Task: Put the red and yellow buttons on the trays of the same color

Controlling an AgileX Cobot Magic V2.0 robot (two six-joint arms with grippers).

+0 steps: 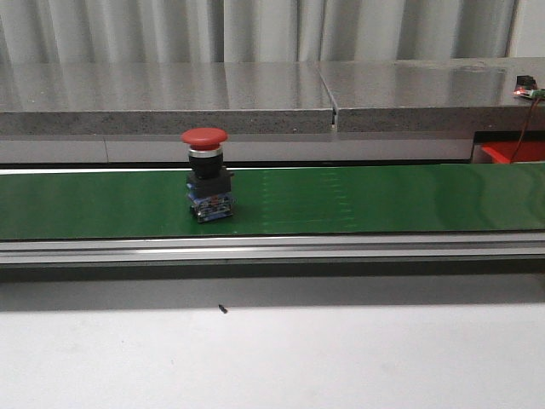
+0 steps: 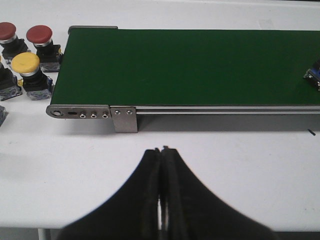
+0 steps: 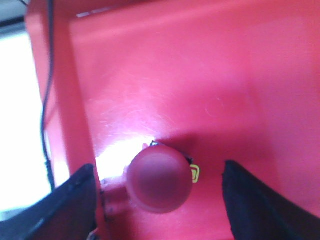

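Lab bench with conveyor belt (image 1: 358, 200)

The front view is evenly lit and sharp, with soft sheen on the grey stone ledge (image 1: 255, 89) toward 12 o'clock. The left wrist view is bright; the white table (image 2: 240, 165) nearly washes out. The right wrist view is blurred, with white glare on the red tray (image 3: 165, 85) floor near 7 o'clock.
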